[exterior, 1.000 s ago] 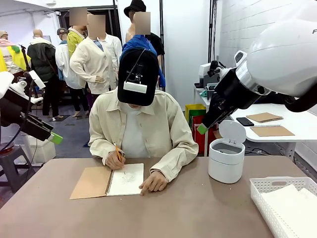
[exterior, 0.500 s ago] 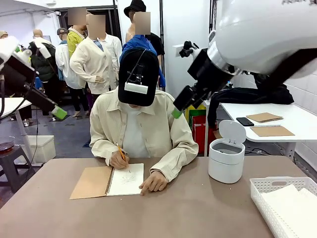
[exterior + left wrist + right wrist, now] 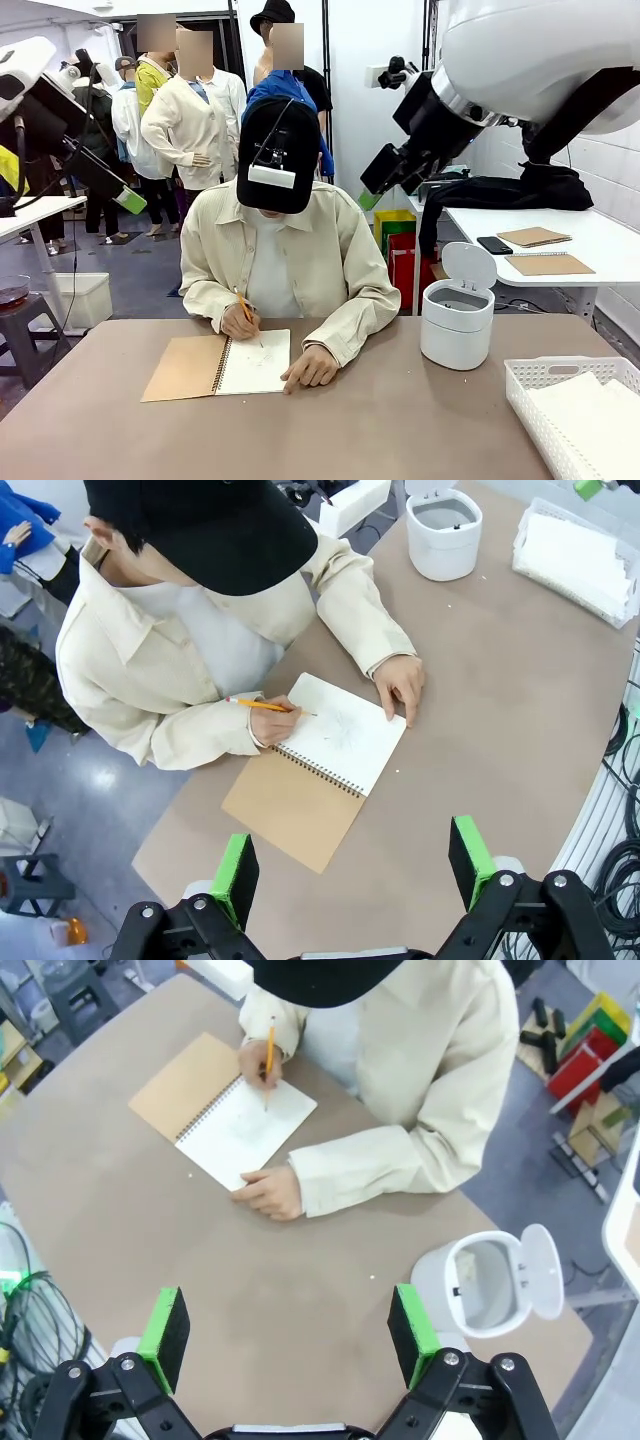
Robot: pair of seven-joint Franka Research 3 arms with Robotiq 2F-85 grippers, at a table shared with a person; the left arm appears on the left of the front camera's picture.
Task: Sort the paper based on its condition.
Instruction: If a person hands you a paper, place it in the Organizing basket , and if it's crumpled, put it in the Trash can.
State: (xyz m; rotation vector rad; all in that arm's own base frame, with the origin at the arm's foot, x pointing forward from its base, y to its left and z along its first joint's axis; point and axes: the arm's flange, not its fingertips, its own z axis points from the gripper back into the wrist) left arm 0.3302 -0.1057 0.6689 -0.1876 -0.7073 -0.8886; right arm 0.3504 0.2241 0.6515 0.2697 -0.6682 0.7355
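The paper point(image 3: 600, 425) is a plain white stack lying in the lattice basket point(image 3: 540, 375) at the surface's point(image 3: 380, 430) right edge. A person's hand point(image 3: 235, 322) pencils in a notebook point(image 3: 215, 365), with a white bin point(image 3: 457, 320) nearby. The left end effector point(image 3: 350, 835) and right end effector point(image 3: 288, 1295) hang up high, fingers apart, empty.

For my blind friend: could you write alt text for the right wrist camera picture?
Seen from above, a person in a cream shirt draws with a pencil in a spiral notebook on a brown table. The right gripper hangs open at the bottom edge, and a white bin stands with its lid open.
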